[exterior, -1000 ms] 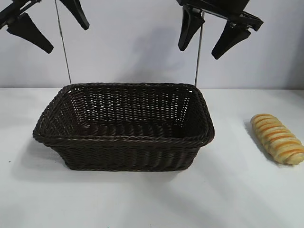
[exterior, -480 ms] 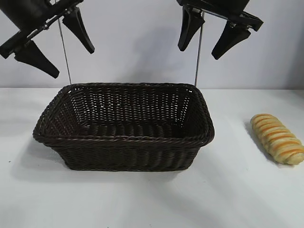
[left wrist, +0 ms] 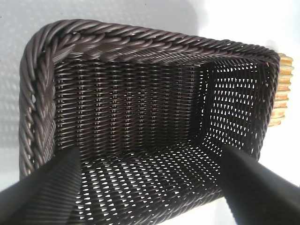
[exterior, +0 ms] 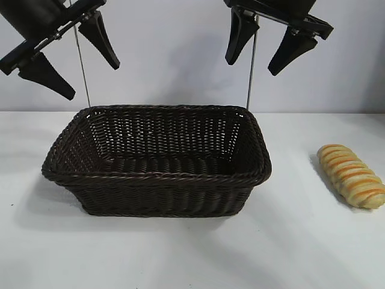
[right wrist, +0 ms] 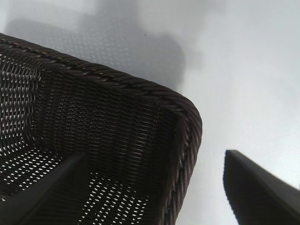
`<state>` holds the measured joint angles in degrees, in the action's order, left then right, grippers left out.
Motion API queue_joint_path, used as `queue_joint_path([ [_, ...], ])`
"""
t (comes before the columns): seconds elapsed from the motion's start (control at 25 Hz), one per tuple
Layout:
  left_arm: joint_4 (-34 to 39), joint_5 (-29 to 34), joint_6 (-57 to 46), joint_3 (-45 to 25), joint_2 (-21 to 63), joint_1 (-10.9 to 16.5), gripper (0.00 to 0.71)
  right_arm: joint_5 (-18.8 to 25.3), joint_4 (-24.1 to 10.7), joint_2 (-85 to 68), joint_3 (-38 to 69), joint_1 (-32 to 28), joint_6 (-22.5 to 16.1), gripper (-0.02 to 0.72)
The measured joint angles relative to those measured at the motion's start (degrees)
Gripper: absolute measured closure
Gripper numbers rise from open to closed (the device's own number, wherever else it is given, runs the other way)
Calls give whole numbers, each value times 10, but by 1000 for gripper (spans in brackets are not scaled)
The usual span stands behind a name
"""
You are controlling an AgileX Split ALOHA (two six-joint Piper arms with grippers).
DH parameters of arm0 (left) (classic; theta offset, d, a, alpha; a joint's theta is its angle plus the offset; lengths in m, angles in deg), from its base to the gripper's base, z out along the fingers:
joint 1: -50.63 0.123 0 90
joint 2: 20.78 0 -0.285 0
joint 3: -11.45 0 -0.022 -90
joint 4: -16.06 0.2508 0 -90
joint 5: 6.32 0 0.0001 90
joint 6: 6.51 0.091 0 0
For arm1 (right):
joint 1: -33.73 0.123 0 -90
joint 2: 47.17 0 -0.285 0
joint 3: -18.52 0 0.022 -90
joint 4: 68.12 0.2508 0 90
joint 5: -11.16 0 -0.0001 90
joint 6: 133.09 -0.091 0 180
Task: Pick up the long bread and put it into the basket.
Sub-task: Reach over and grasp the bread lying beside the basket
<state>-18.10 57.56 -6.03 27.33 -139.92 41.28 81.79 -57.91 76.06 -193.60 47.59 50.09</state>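
Jaws wide on both the left gripper point(exterior: 67, 57) and right gripper point(exterior: 264, 49), high above the basket point(exterior: 156, 177); the long bread point(exterior: 352, 176) lies on the desk point(exterior: 180, 253), well right, probably awaiting the nearer right arm.

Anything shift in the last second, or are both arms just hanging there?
The left gripper, jaws open, came down a little above the basket's left end. The right gripper stayed open and high. The long bread and basket did not move.
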Motion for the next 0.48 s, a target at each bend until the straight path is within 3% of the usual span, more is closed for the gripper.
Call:
queue_joint_path([
  [0.2, 0, 0, 0, 0, 0, 0, 124, 1, -93, 0, 0, 0, -42, 134],
  [0.48, 0, 0, 0, 0, 0, 0, 124, 1, -117, 0, 0, -39, -47, 134],
])
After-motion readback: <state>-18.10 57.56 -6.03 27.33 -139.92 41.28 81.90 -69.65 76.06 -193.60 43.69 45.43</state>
